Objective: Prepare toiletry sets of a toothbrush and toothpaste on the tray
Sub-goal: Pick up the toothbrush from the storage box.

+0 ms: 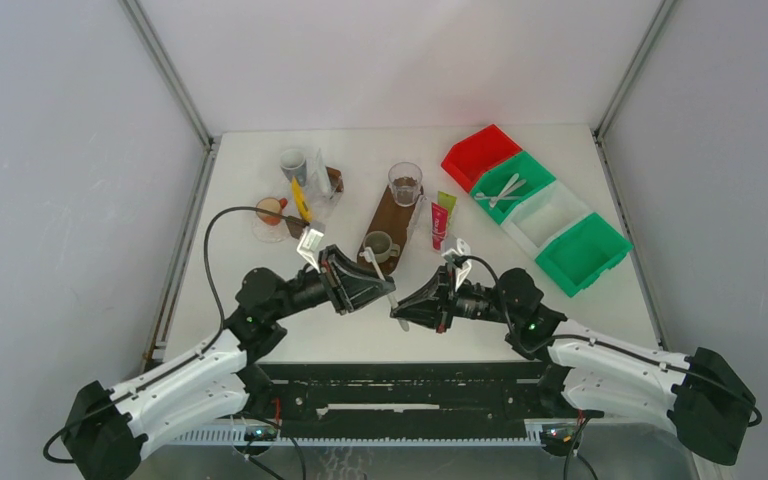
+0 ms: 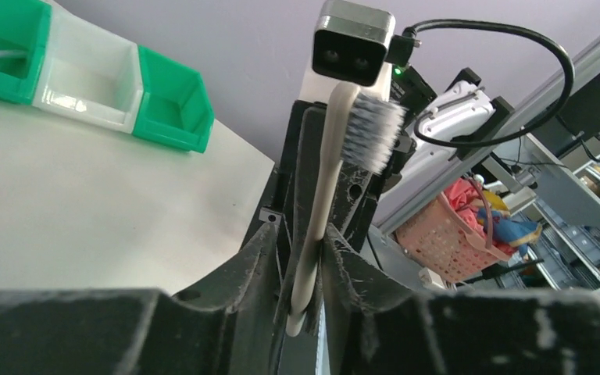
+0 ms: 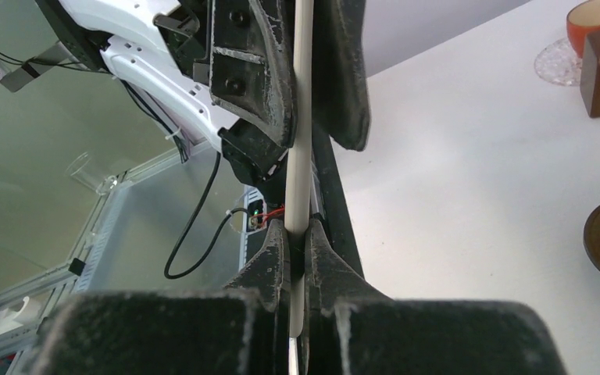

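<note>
A white toothbrush [image 1: 391,299] hangs above the table's front middle, spanning both grippers. My right gripper [image 1: 401,309] is shut on its handle [image 3: 300,156]. My left gripper [image 1: 384,289] straddles the same handle [image 2: 324,195], its jaws slightly apart, with the grey-bristled head sticking up beyond its fingers. Behind them lies the brown oval tray [image 1: 388,206]. To its right, on the table, are the pink-red toothpaste [image 1: 439,226] and the lime green toothpaste [image 1: 446,202].
The tray carries a mug [image 1: 381,245] and a glass [image 1: 405,183]. Red, green, white and green bins [image 1: 545,215] line the back right; one green bin [image 1: 513,185] holds white toothbrushes. At the back left are cups, a yellow item [image 1: 300,200] and a red cup [image 1: 270,210].
</note>
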{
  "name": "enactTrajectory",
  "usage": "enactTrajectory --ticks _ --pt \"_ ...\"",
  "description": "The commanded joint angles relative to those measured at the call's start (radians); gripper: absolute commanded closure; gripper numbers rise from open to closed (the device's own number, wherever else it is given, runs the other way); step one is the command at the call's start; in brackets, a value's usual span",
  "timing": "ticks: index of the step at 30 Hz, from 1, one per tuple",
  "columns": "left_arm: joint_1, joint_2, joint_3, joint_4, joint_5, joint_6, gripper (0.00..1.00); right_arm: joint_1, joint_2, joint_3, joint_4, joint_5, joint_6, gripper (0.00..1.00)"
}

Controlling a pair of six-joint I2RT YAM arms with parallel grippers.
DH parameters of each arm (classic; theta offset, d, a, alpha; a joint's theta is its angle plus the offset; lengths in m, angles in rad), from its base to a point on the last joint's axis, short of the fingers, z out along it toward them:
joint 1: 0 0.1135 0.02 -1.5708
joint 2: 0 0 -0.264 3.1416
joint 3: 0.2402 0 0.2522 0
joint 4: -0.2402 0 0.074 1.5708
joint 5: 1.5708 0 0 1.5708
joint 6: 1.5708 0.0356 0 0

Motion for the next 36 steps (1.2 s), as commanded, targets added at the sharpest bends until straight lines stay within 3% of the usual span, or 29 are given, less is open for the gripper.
enactTrajectory --ticks 1,4,7,12,14,17,18,22,25,30,36 --pt "0.011 -0.016 0.082 -0.037 0.073 0.033 0.72 -0.011 -0.021 0.019 0.017 -0.031 -0.03 1.0" --pt "0.011 -0.013 0.097 -0.053 0.079 0.046 0.78 -0.013 -0.009 0.019 0.024 -0.046 -0.028 1.0" --pt "0.012 -0.011 0.113 -0.067 0.08 0.053 0.66 -0.016 0.003 0.018 0.033 -0.061 -0.025 1.0" --pt "0.025 -0.015 0.125 -0.081 0.079 0.065 0.66 -0.021 0.006 0.019 0.029 -0.075 -0.025 1.0" --pt "0.031 -0.017 0.128 -0.082 0.09 0.067 0.76 -0.026 0.0 0.018 0.024 -0.076 -0.026 1.0" --pt "0.038 -0.021 0.128 -0.088 0.097 0.073 0.99 -0.031 -0.007 0.019 0.016 -0.079 -0.028 1.0" --pt "0.04 -0.023 0.125 -0.09 0.095 0.077 1.0 -0.033 -0.01 0.019 0.011 -0.08 -0.03 0.96" --pt "0.062 -0.057 0.12 -0.138 0.041 0.108 1.0 -0.047 -0.044 0.019 -0.046 -0.042 -0.053 0.53" --pt "0.094 -0.103 0.126 -0.213 -0.045 0.162 1.0 -0.067 -0.105 0.018 -0.127 0.009 -0.094 0.34" --pt "0.156 -0.168 0.128 -0.296 -0.197 0.234 1.0 -0.137 -0.213 0.003 -0.233 0.063 -0.131 0.29" --pt "0.202 -0.167 0.122 -0.243 -0.313 0.317 1.0 -0.258 -0.321 -0.072 -0.231 0.097 -0.102 0.29"
